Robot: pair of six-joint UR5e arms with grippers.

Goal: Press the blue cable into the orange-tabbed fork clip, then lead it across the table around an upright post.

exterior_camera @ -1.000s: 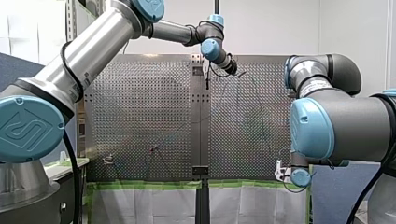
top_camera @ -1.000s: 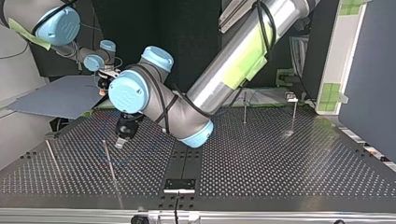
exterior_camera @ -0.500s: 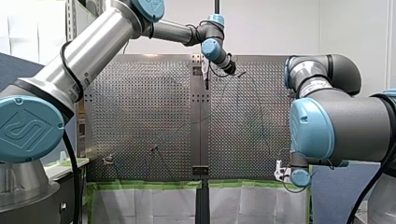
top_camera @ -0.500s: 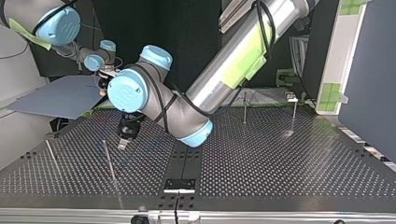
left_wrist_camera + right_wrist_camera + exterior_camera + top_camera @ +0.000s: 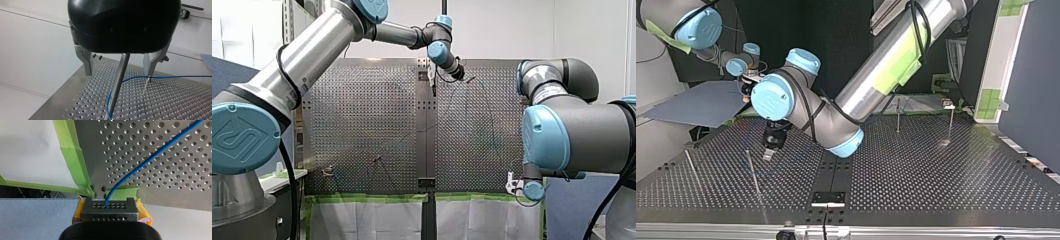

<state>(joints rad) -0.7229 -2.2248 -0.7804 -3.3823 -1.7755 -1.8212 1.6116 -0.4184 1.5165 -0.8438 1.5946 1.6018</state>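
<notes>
Left gripper (image 5: 118, 74) gapes wide, a post (image 5: 113, 95) showing between its fingers; right gripper (image 5: 110, 211) pinches the blue cable (image 5: 150, 159), which runs off to the upper right over the table (image 5: 175, 182).

The blue cable (image 5: 140, 167) is plain; the table (image 5: 175, 157) is silver, with regular rows of small holes, and its edge has green tape (image 5: 72, 157). My right gripper (image 5: 110, 207) has yellow pads (image 5: 77, 213); my left gripper (image 5: 118, 74) is black, its fingers (image 5: 86, 60) grey metal.

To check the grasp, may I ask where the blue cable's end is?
Right wrist view: the blue cable ends between my right gripper's fingers, by the table's green-taped corner.
</notes>
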